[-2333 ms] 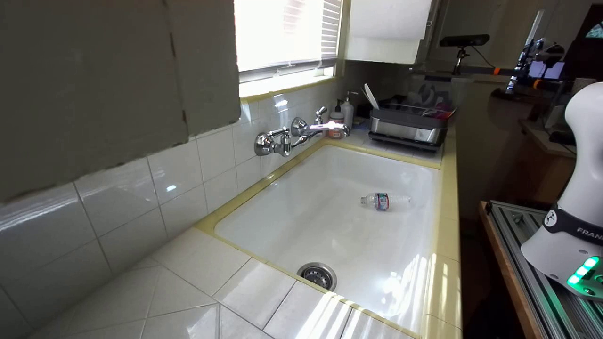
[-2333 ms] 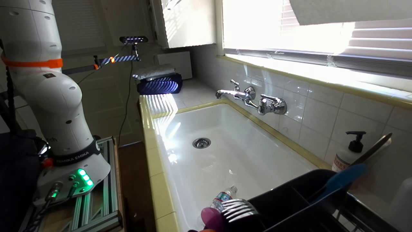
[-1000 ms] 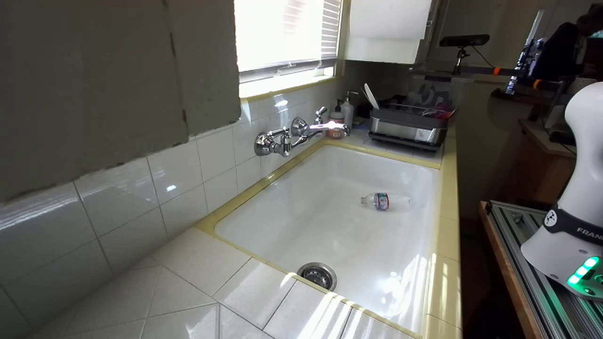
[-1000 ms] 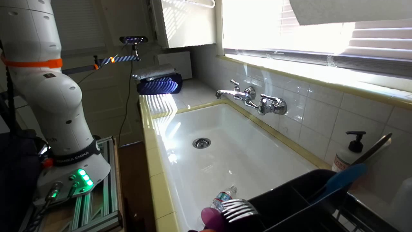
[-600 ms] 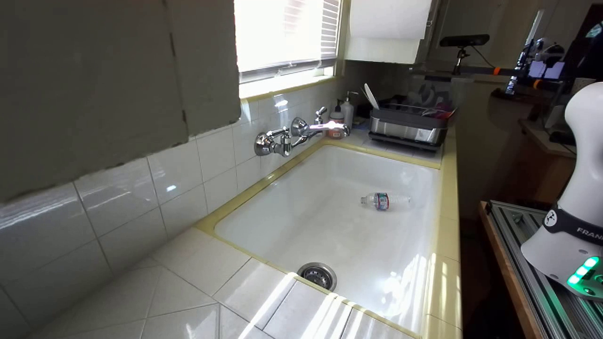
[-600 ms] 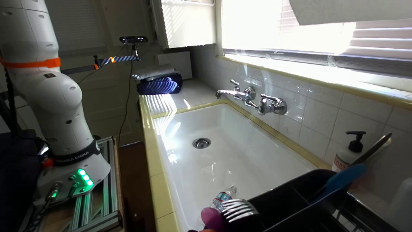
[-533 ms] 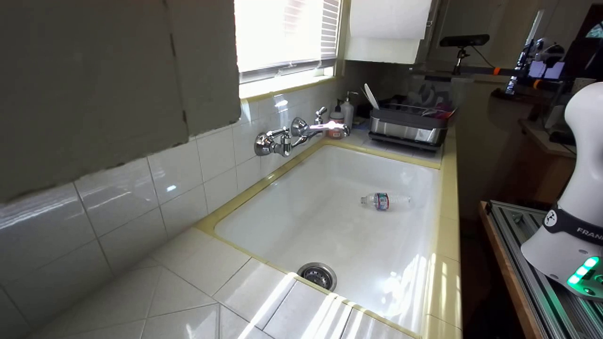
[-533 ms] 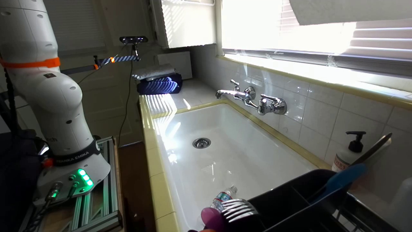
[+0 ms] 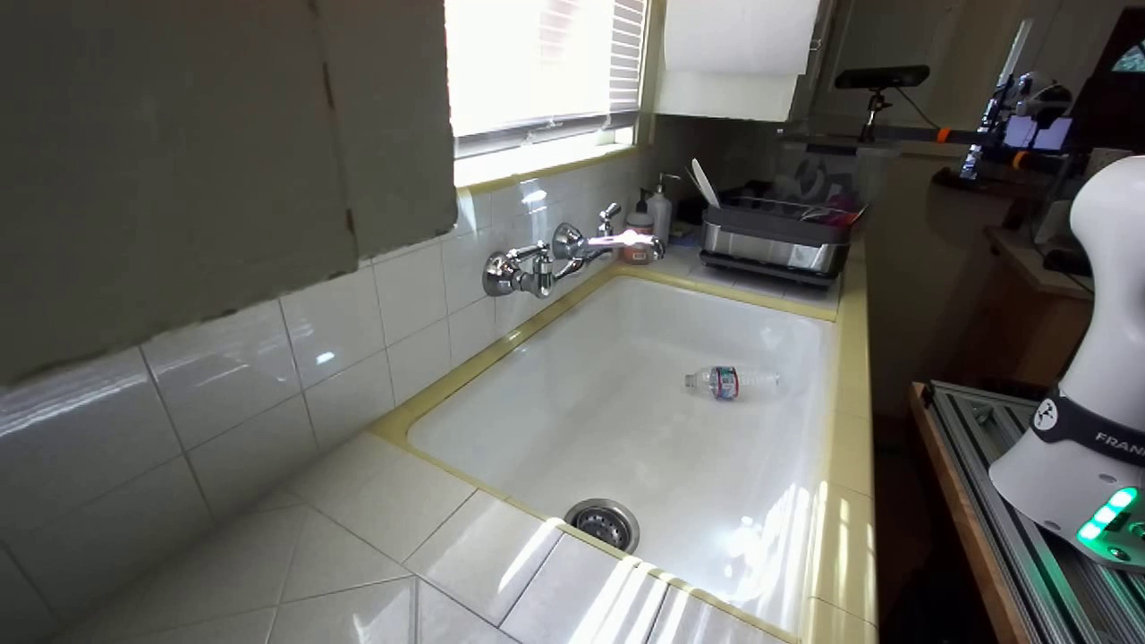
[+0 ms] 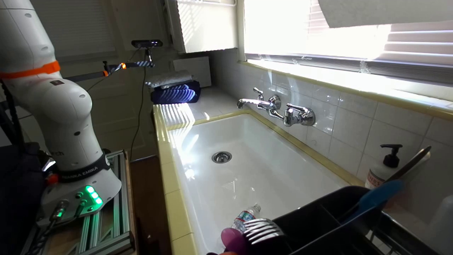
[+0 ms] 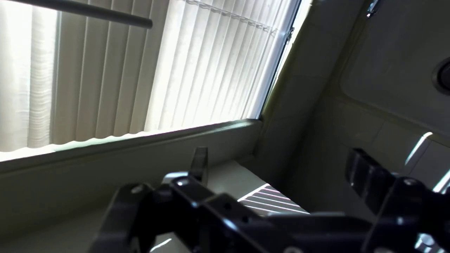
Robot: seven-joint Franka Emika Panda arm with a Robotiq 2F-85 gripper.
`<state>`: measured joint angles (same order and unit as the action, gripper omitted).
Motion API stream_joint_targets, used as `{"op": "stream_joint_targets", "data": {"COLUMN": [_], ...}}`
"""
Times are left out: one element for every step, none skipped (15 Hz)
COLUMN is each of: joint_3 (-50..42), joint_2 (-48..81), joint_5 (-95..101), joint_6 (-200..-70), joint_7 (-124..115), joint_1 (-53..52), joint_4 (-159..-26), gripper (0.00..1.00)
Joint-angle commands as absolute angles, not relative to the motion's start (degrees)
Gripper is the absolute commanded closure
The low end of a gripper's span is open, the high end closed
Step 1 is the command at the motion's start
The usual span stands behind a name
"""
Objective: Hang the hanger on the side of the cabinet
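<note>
The lower bar of the white hanger (image 10: 226, 4) crosses the lit side of the cabinet (image 10: 208, 32) at the top edge of an exterior view. The rest of the hanger is out of frame, so I cannot tell what it hangs from. The wrist view shows no hanger. There my gripper (image 11: 277, 153) stands open, its dark fingers (image 11: 199, 163) wide apart and nothing between them. Beyond them lies a pale surface with light stripes (image 11: 269, 200), apparently the cabinet. Neither exterior view shows the gripper; my arm (image 10: 60, 109) leans at the left.
Below the cabinet is the white sink (image 9: 537, 420) with a plastic bottle (image 9: 733, 383) in it. A chrome tap (image 10: 262, 103) juts from the tiled wall. Window blinds (image 11: 211, 70) fill much of the wrist view. A dish rack (image 9: 778, 241) stands at the sink's end.
In an exterior view the hanger's bar has come into sight against the cabinet side and shifted slightly, then stayed. My upper arm has tilted to the left there, away from the sink.
</note>
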<state>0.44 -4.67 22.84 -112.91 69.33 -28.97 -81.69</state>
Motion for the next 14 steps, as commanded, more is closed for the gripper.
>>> {"op": "stream_joint_targets", "data": {"joint_3": [1.5, 1.7, 1.7, 6.6, 7.0, 7.7, 8.1, 8.4, 8.5, 8.3, 8.2, 7.9, 7.6, 7.5], "joint_2": [-11.1, -12.1, -13.4, -14.3, -15.4, -16.4, -17.4, -18.5, -19.6, -20.8, -21.7, -22.5, -23.4, -24.1], "joint_5": [20.4, 19.6, 18.6, 16.6, 15.2, 14.3, 13.1, 11.7, 10.5, 9.4, 8.1, 6.9, 5.7, 4.7], "joint_6": [-110.8, -110.9, -111.6, -111.9, -112.2, -112.5, -111.9, -112.2, -112.7, -113.8, -114.4, -115.3, -116.3, -116.9], "joint_7": [64.0, 62.5, 60.3, 58.7, 57.1, 55.7, 54.1, 52.9, 51.6, 50.4, 49.2, 48.2, 47.2, 46.2], "joint_1": [-29.9, -30.0, -29.9, -24.2, -23.7, -22.6, -21.5, -20.8, -20.2, -19.7, -19.3, -19.1, -18.8, -18.6], "joint_4": [-91.9, -93.7, -96.6, -98.7, -101.2, -103.8, -106.3, -108.8, -111.2, -114.2, -116.5, -118.7, -120.9, -122.6], "gripper": [0.00, 0.00, 0.00, 0.00, 0.00, 0.00, 0.00, 0.00, 0.00, 0.00, 0.00, 0.00, 0.00, 0.00]}}
